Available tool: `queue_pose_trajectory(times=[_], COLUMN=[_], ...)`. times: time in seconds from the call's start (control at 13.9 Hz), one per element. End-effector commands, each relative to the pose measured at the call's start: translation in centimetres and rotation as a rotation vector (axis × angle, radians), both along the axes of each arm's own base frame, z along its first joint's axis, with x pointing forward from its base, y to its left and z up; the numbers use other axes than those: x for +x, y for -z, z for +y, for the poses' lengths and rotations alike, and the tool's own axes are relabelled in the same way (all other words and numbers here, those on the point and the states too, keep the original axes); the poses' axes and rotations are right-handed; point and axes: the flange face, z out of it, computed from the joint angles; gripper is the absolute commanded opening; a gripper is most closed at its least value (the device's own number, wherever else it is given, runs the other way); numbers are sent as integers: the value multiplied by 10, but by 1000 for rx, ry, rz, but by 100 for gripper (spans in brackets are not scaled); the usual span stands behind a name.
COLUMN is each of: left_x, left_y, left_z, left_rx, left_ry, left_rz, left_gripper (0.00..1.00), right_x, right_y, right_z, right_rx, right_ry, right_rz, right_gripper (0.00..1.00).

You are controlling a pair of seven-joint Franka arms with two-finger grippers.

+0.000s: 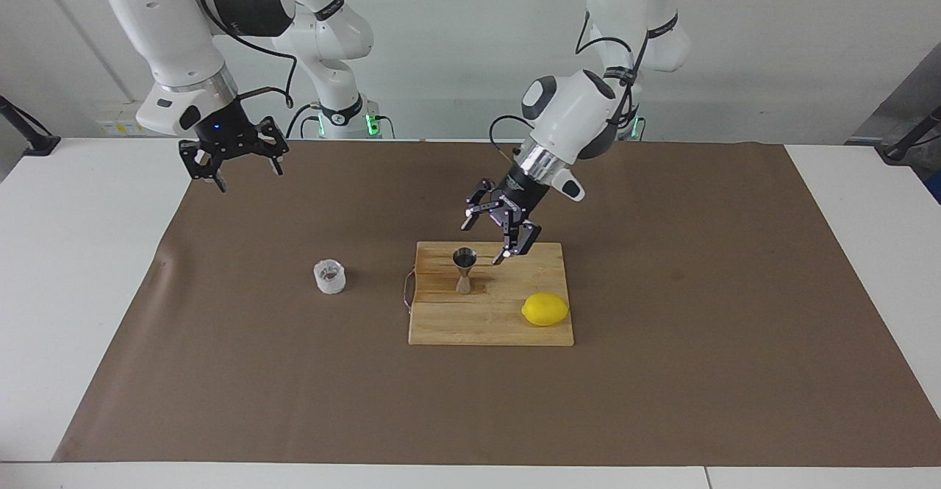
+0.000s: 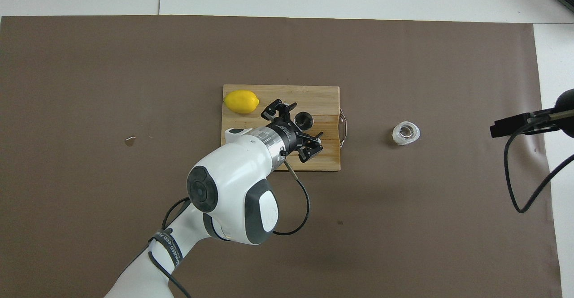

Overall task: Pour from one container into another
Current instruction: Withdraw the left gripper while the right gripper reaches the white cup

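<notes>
Wooden cutting board [image 1: 507,327] mid-table on brown mat [image 1: 662,401], yellow lemon [image 1: 545,309] on the board's corner

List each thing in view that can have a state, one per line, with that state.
Jigger: upright on the cutting board, free of any grip.
Cup: upright on the brown mat, toward the right arm's end, untouched.
Lemon: lying on the board.
Cutting board: flat on the mat.
Left end effector: open, raised over the board beside the jigger.
Right end effector: open, empty, waiting over the mat's edge.
</notes>
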Motion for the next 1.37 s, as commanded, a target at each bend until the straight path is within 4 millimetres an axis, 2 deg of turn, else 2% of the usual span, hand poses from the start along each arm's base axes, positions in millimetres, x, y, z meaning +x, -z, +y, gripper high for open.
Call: queue_pose_trajectory(times=[0.0, 0.22, 0.43, 0.58, 0.65, 0.79, 0.94, 1.08, 1.3], left_x=[25, 36, 50, 57, 59, 65, 66, 70, 64], left_y=[-20, -20, -19, -16, -17, -16, -19, -16, -19], left_z=[26, 57, 97, 125, 139, 165, 188, 208, 222], left_rx=[138, 299, 393, 505, 555, 631, 738, 794, 902], left_ry=[124, 341, 518, 673, 750, 903, 1101, 1242, 1593], left_rz=[-18, -101, -178, -220, -236, -280, -317, -349, -385], left_gripper=[100, 100, 100, 100, 100, 100, 100, 100, 100], right_x=[-6, 14, 26, 39, 45, 49, 56, 54, 43], right_y=[25, 55, 94, 128, 138, 150, 149, 155, 192], right_z=[1, 2, 1, -2, -2, 0, 3, 1, -6], right_rx=[-22, -49, -25, 62, 69, 77, 50, 44, 25], right_ry=[-286, -627, -811, -942, -1001, -1030, -1037, -1037, -1068], right_rz=[-5, -43, 1, -30, -67, -87, -120, -123, -133], right_gripper=[100, 100, 100, 100, 100, 100, 100, 100, 100])
